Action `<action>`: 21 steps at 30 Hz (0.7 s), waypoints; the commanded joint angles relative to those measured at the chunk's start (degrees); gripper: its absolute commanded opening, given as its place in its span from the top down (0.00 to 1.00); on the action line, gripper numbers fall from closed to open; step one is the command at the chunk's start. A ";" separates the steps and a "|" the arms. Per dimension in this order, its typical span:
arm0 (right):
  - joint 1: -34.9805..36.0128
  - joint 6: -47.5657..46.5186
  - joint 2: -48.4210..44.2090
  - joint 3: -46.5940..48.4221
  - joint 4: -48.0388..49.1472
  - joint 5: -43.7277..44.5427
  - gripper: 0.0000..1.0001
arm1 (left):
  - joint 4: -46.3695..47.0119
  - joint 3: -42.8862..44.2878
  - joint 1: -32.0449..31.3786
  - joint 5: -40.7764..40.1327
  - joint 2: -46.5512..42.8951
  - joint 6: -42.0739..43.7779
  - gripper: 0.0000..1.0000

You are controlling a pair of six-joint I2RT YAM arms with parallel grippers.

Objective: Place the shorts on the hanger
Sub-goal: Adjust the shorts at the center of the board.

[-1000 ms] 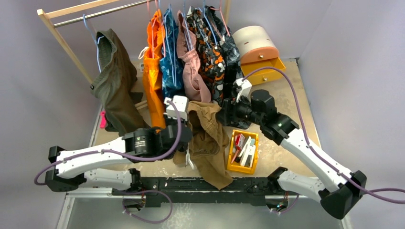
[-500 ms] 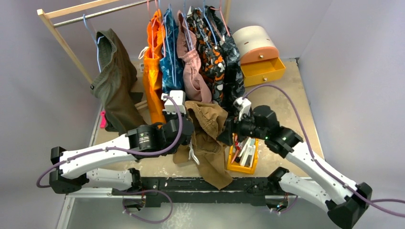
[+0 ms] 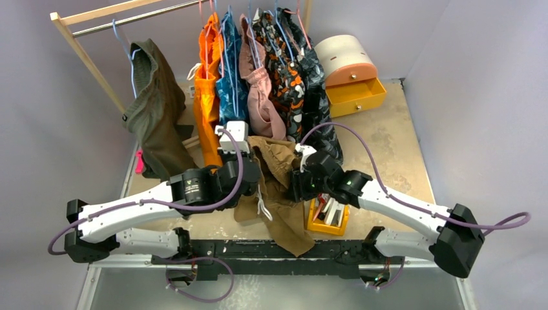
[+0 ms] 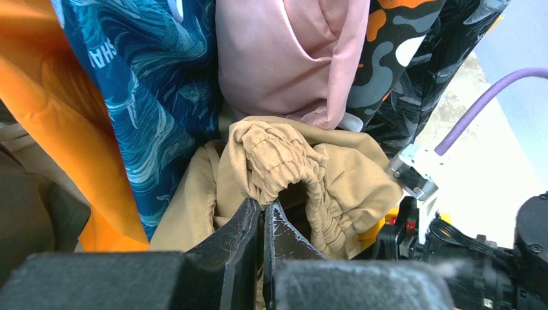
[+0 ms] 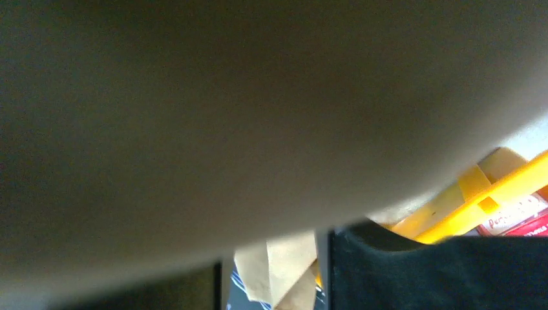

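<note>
The shorts (image 3: 287, 219) hang in a bunched tan mass above the near middle of the table (image 3: 388, 142), between the two arms. Their upper part is lifted at the left gripper (image 4: 262, 208) and one leg trails down to the table's near edge. In the left wrist view that gripper's two dark fingers are pressed together on the tan cloth. The gathered elastic waistband (image 4: 284, 158) curls in a loop just past the tips and to their right. A white drawstring (image 3: 260, 205) dangles down the front of the fabric. Behind the waistband hang a blue patterned garment (image 4: 136, 84), a pink garment (image 4: 284, 58) and a black-and-orange patterned one (image 4: 400, 58). The right gripper (image 5: 274, 253) sits against the shorts' right side, above a yellow bin (image 3: 325, 227) of small boxes. Its own view is mostly filled by blurred tan cloth lying close over the lens. At the bottom of that view its two fingers stand apart, with a strip of tan fabric visible through the gap. Whether any cloth lies between the fingers cannot be told.
</note>
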 commanded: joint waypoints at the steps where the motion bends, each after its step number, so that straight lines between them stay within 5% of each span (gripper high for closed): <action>1: 0.32 2.14 0.44 0.67 2.61 6.65 0.65 | 0.91 3.00 0.33 -1.04 -3.14 -0.59 1.00; 4: 0.36 0.14 -2.73 4.07 -0.24 9.32 0.97 | 0.95 3.58 0.33 0.34 -4.84 1.40 1.00; 10: 0.36 -14.25 -8.81 34.33 -13.78 19.05 1.00 | -2.35 13.46 0.33 6.07 -8.16 8.77 1.00; 11: 0.35 -19.38 -4.26 53.50 -19.17 19.66 1.00 | 1.34 18.02 0.33 15.56 -10.79 13.10 1.00; 13: 0.36 -21.00 -2.44 61.07 -19.91 19.60 1.00 | 5.44 18.24 0.33 20.44 -13.62 14.40 1.00; 15: 0.34 -21.61 -3.26 60.37 -17.32 19.82 1.00 | 8.27 16.43 0.33 22.97 -16.35 14.46 1.00; 21: 0.35 -15.59 -8.94 38.57 -11.20 20.68 1.00 | 4.85 3.98 0.37 18.67 -22.72 7.94 1.00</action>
